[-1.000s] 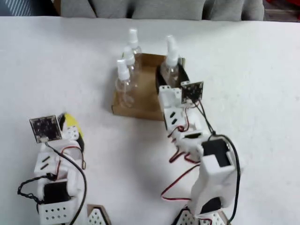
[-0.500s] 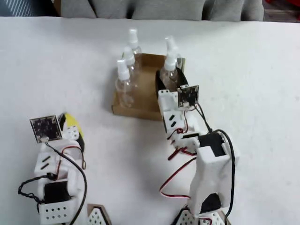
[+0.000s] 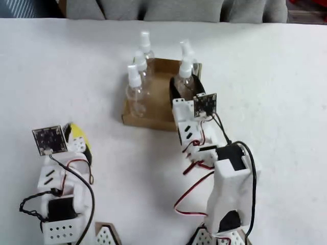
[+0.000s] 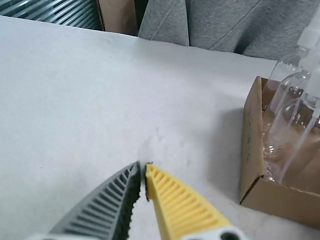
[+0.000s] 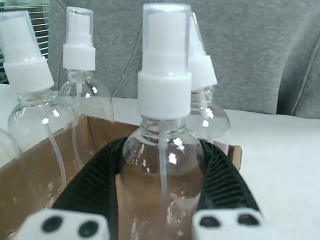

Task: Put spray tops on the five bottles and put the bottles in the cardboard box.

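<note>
The cardboard box point(image 3: 153, 109) sits mid-table with several clear bottles in it, each with a white spray top. Three stand along its left side point(image 3: 136, 92); one is at the back right point(image 3: 187, 51). My right gripper point(image 3: 185, 86) is shut on the fifth bottle point(image 3: 184, 79), upright in the box's right part. In the right wrist view its black fingers point(image 5: 97, 180) hug that bottle point(image 5: 162, 165), with other bottles point(image 5: 35, 110) behind. My left gripper point(image 3: 77, 133) rests shut and empty near the table's front left, its grey and yellow tips point(image 4: 142, 172) together.
White tabletop lies all around the box. In the left wrist view the box's near corner point(image 4: 252, 145) and the bottles point(image 4: 295, 100) are off to one side. Grey cushions point(image 3: 168, 9) line the far table edge. Red and black cables point(image 3: 191, 196) trail by the right arm.
From one second ago the right arm drew the held bottle nearer and lower into the box, uncovering the bottle behind. Over the last half second nothing moved. The left arm stayed still.
</note>
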